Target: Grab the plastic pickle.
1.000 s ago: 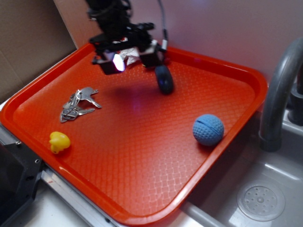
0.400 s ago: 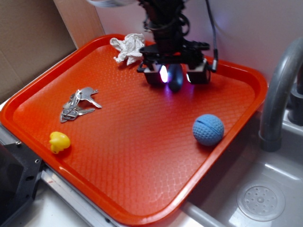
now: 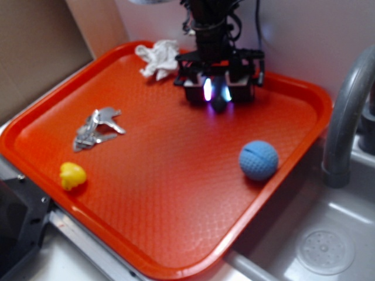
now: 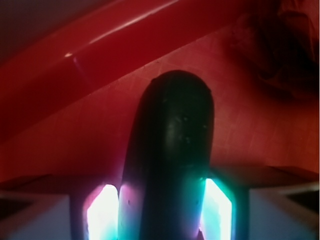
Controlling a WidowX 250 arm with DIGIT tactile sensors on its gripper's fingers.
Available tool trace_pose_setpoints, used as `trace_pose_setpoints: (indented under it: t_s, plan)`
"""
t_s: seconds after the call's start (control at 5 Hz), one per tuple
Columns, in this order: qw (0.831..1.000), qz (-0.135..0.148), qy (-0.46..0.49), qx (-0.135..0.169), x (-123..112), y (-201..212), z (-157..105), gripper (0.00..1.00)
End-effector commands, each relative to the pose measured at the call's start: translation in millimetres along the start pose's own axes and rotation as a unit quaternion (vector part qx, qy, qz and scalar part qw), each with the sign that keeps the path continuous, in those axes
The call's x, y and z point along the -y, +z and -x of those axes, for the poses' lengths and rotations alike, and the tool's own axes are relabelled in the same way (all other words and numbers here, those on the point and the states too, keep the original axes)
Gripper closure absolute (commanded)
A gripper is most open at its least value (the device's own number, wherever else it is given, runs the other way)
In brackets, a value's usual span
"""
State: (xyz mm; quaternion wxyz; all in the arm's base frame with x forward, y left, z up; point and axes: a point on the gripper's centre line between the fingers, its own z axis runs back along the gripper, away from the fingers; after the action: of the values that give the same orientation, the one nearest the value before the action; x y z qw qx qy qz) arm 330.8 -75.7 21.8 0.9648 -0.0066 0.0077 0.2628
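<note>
The plastic pickle (image 3: pixel 219 104) is a dark, smooth elongated oval at the far side of the orange tray (image 3: pixel 176 193). My gripper (image 3: pixel 217 93) reaches down over it, its two glowing fingers pressed against the pickle's sides. In the wrist view the plastic pickle (image 4: pixel 170 150) fills the middle and runs away from the camera. The lit pads (image 4: pixel 102 215) meet it on the left and right, so the gripper (image 4: pixel 161 215) is shut on it. Its near end is hidden between the fingers. I cannot tell whether it still rests on the tray.
A dimpled blue ball (image 3: pixel 258 160) lies near the tray's right rim. A bunch of keys (image 3: pixel 96 129) and a yellow duck (image 3: pixel 72 175) lie at the left. A crumpled white cloth (image 3: pixel 158 57) sits at the back, close to the gripper. A grey faucet (image 3: pixel 345 111) and sink (image 3: pixel 322 246) stand to the right.
The gripper moved right from the back left to the pickle, straddled it with its fingers wide apart, then drew them in against its sides. The cloth it had hidden now shows.
</note>
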Motion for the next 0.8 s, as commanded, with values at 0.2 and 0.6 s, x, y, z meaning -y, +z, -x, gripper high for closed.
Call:
trace_pose_setpoints:
  t_s: [0.2, 0.6]
  plan:
    - [0.943, -0.003, -0.257, 0.211, -103.9, 128.1, 84.4, 1.00]
    - [0.954, 0.016, -0.271, 0.129, -106.0, 197.7, 73.4, 1.00]
